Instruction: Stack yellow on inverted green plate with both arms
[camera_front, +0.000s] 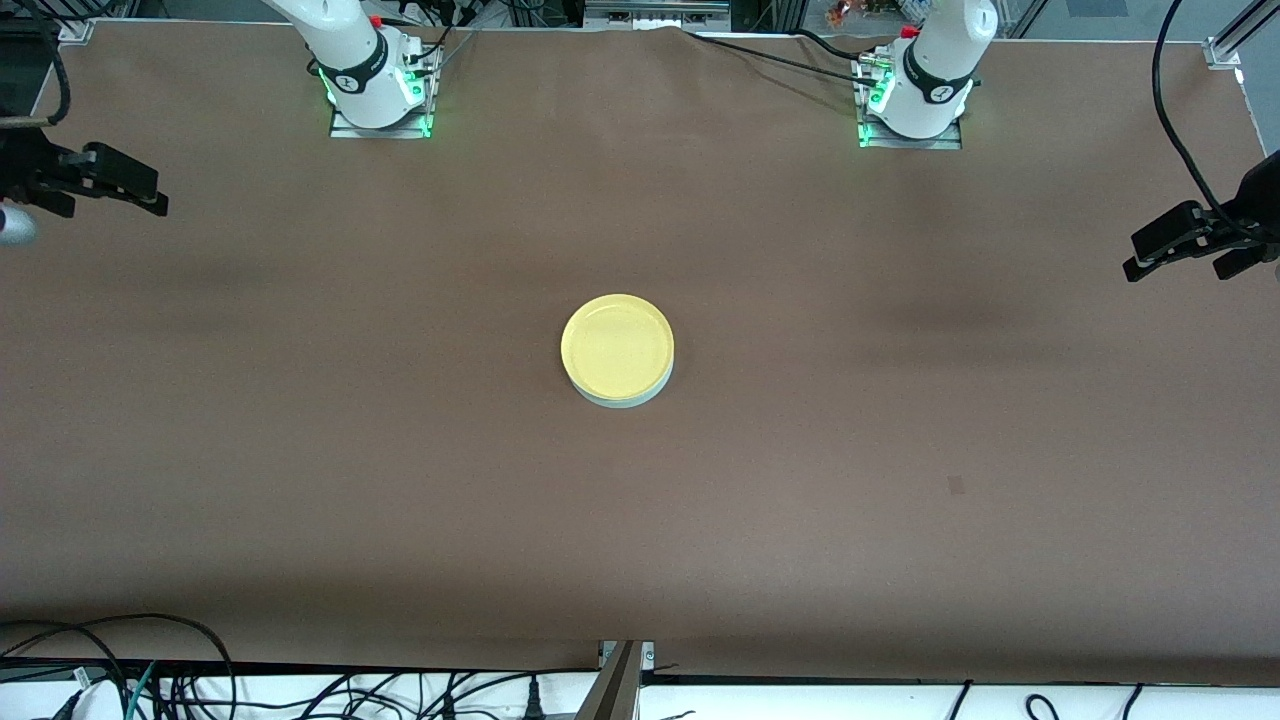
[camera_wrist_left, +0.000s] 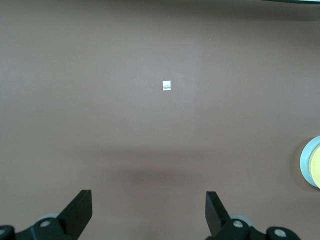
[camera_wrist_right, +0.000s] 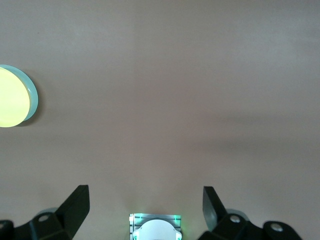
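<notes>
Two plates sit stacked at the middle of the brown desk (camera_front: 300, 450): the yellow (camera_front: 617, 346) lies rim-up on the green plate (camera_front: 625, 401), of which only a pale edge shows, so its facing is hard to tell. Both are round, with no long axis. The left gripper (camera_wrist_left: 149, 210) and right gripper (camera_wrist_right: 146, 207) hang wide open and empty over the desk's ends, well apart from the stack.

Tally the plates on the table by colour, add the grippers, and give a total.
Yellow plate, on top of the stack: 1
Green plate, under it: 1
Grippers, both open and empty: 2, the left gripper and right gripper at their own ends of the table
Total: 4
</notes>
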